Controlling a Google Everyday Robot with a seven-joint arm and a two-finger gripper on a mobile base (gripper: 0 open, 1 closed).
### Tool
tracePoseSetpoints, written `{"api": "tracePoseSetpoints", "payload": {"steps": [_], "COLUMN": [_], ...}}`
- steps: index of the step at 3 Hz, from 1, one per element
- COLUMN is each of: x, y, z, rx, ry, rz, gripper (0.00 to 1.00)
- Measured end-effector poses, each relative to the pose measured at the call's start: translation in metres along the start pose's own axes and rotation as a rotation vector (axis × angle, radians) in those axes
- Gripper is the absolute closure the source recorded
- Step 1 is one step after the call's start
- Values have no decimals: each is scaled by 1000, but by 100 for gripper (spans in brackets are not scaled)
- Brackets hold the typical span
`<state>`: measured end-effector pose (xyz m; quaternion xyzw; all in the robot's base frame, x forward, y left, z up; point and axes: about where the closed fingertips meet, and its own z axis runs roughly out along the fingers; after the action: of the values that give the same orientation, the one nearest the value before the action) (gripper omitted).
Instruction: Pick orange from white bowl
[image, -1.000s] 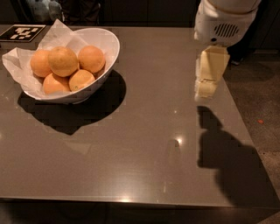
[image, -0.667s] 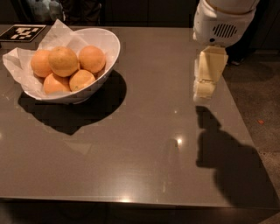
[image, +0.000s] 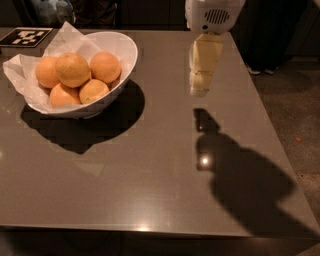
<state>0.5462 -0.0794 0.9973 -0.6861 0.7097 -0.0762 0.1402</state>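
Note:
The white bowl (image: 127, 52), lined with crumpled white paper, stands at the back left of the grey table. It holds several oranges. The largest orange (image: 73, 69) lies on top, left of the bowl's middle, with smaller oranges on both sides and in front of it. My gripper (image: 200, 89) hangs from the white wrist at the top of the view. It points down over the table's back right part, well to the right of the bowl and touching nothing.
A black-and-white marker tag (image: 25, 36) lies at the table's back left corner behind the bowl. The arm's shadow (image: 240, 175) falls on the table's right front. The table's right edge (image: 272, 130) borders dark floor.
My gripper has moved left and toward the back of the table, closer to the bowl. The bowl and oranges have not moved.

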Motion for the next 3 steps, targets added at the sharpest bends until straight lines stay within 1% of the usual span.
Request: {"api": "tracePoseSetpoints", "payload": {"steps": [1, 2, 3], "x": [-37, -48, -75], "y": [-23, -29, -29], "z": [10, 10, 0], "rx": [-6, 21, 52], "ry": [17, -6, -55], "rz": [-83, -92, -136], "gripper": [0, 0, 0]}}
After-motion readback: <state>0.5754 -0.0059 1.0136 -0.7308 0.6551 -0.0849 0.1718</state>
